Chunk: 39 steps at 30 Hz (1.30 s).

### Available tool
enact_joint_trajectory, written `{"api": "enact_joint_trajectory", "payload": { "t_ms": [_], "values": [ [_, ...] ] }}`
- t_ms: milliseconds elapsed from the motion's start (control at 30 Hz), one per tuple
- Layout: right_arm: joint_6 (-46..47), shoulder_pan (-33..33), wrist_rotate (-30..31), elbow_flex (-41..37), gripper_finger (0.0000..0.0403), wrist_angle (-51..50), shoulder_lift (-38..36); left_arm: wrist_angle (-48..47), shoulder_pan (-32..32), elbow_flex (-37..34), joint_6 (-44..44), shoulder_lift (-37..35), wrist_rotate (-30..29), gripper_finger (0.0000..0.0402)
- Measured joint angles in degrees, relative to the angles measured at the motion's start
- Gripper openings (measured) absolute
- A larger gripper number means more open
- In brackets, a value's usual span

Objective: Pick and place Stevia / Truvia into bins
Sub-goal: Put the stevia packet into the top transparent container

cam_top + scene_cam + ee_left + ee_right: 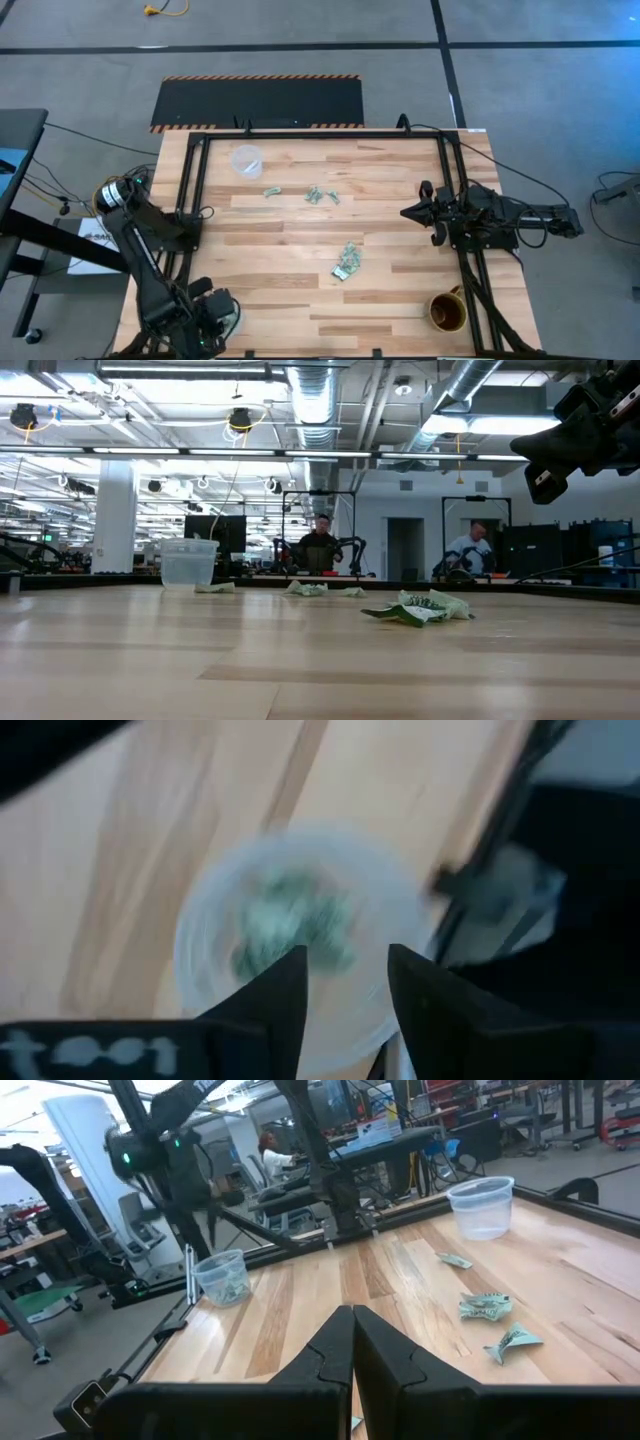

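Note:
Near the table's near left corner stands a clear cup [300, 940] [231, 318] with green-and-white packets [290, 920] lying inside it. My left gripper [345, 985] [213, 320] hovers over it, pointing down, fingers open with nothing between them. A second clear cup [247, 160] [482, 1205] stands at the far left. Loose packets lie on the wood in three small groups [271, 192], [322, 195], [347, 262]. My right gripper [352, 1342] [410, 212] waits shut at the table's right side, held level above the wood.
A brown mug [447, 312] stands near the near right corner. A black frame rail [195, 180] runs round the tabletop. Bare wood lies between the packet groups and the near edge. People sit at desks in the room beyond [320, 545].

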Motion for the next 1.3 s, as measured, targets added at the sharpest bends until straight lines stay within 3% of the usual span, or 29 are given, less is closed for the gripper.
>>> {"api": "enact_joint_trajectory", "payload": {
  "t_ms": [133,367,500,600,700,900,967,1133,1300],
  "values": [
    [0.0,0.0,0.0,0.0,0.0,0.0,0.0,-3.4,0.1,4.2,8.0,-3.6,-13.1,0.013],
    [0.0,0.0,0.0,0.0,0.0,0.0,0.0,-10.3,1.4,6.4,26.8,-11.1,-45.8,0.013],
    [0.0,0.0,0.0,0.0,0.0,0.0,0.0,-15.3,7.3,5.6,34.4,-16.0,-49.0,0.013],
    [0.0,0.0,0.0,0.0,0.0,0.0,0.0,-14.8,14.2,4.0,41.0,-19.8,-44.4,0.0122],
    [-0.1,0.0,0.0,0.0,0.0,0.0,0.0,-8.7,22.4,1.8,49.5,-22.8,-35.8,0.01],
    [-0.4,0.0,1.2,-0.3,0.0,1.7,0.0,19.8,37.9,-6.7,75.7,-25.7,-7.9,0.0045],
    [0.0,0.0,1.3,-0.2,0.0,3.9,0.0,25.8,41.8,-9.1,82.0,-25.7,-1.5,0.0031],
    [3.0,0.0,1.4,-0.2,0.0,11.1,0.0,37.7,51.1,-15.6,89.8,-25.5,2.4,0.0008],
    [3.0,0.0,3.5,-0.1,0.0,22.3,0.0,49.9,59.9,-23.8,91.7,-25.5,11.5,0.0001]
  ]
}}
